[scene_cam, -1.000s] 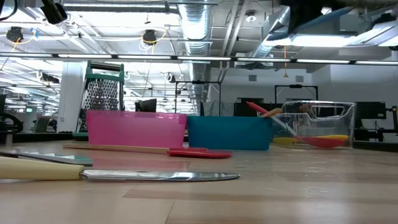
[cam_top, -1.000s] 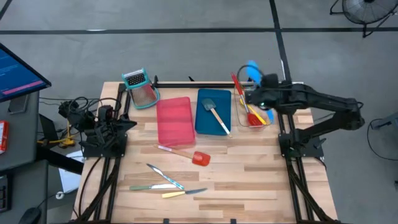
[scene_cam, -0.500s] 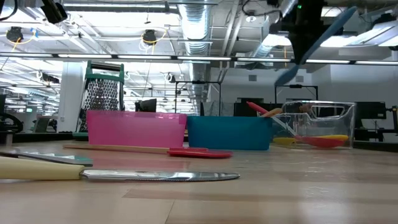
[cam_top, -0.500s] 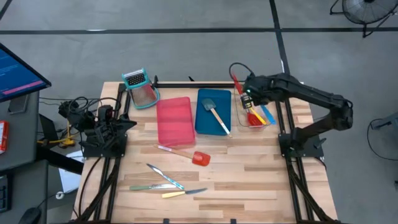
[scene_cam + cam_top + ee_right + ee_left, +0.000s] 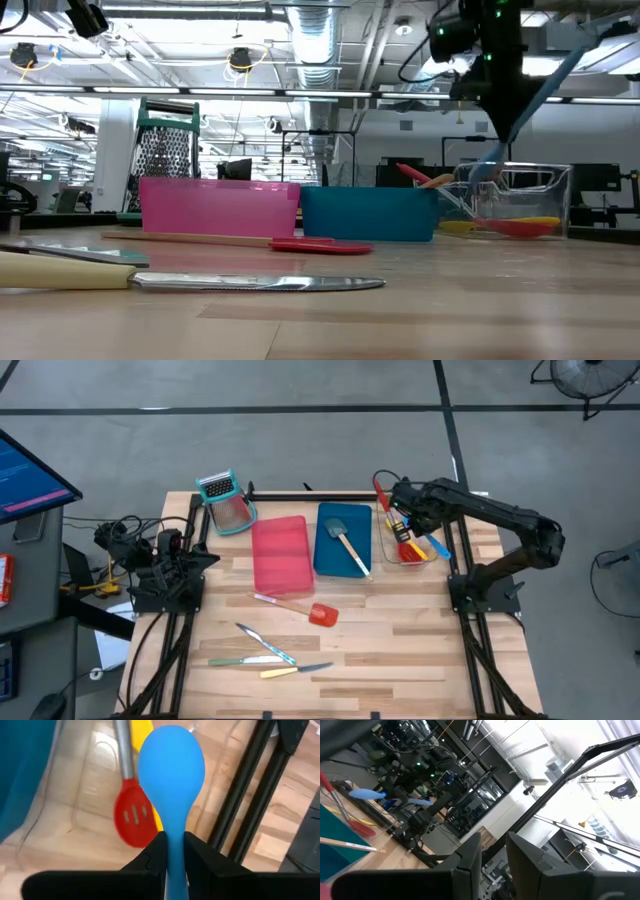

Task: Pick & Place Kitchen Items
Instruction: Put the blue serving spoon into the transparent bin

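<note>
No brand, label or writing can be read on any of the things. The right gripper (image 5: 170,851) hangs above the clear tray (image 5: 400,536) at the far right of the tabletop (image 5: 400,640), its jaws pinched on the handle of the blue spoon (image 5: 171,767), whose bowl points down toward the tray. Inside the clear tray lie the red slotted spoon (image 5: 132,822) and a yellow spoon (image 5: 141,730). In the low view the blue spoon (image 5: 530,105) slants down to the tray's rim.

The left gripper (image 5: 492,855) waits at the left edge of the tabletop, jaws slightly apart and holding nothing.

A grey spatula (image 5: 345,540) rests in the blue tray (image 5: 325,555), beside the pink tray (image 5: 279,555). A red spatula (image 5: 300,609) lies on the tabletop in front of the trays, and the pastel-handled knives (image 5: 265,655) lie nearer the front edge. The grater (image 5: 224,502) stands at the far left.
</note>
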`<state>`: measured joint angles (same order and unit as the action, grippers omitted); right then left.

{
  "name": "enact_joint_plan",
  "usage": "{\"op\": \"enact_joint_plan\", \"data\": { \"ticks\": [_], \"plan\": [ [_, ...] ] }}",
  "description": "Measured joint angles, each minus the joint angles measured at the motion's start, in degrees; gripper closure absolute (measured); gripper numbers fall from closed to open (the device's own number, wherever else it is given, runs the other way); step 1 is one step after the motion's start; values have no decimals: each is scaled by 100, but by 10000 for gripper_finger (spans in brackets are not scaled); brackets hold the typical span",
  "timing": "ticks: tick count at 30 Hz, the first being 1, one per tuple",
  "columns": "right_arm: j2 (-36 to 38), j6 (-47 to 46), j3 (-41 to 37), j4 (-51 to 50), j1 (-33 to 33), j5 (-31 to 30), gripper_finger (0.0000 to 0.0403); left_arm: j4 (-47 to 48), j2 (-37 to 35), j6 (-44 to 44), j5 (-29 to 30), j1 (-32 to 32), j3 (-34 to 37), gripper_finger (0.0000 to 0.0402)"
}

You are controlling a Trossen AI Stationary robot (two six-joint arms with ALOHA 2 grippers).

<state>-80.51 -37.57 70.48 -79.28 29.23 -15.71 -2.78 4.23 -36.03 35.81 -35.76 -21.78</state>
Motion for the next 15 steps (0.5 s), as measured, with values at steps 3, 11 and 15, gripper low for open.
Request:
{"op": "enact_joint_plan", "data": {
  "ticks": [3,11,15],
  "plan": [
    [-12,319,-252,465,162,208,354,-21,0,-1,0,1,0,325],
    [-55,671,-718,1162,621,278,354,-45,0,-2,143,1,0,325],
    [-52,861,-785,1348,789,374,354,-73,0,-2,177,1,0,325]
  ]
}}
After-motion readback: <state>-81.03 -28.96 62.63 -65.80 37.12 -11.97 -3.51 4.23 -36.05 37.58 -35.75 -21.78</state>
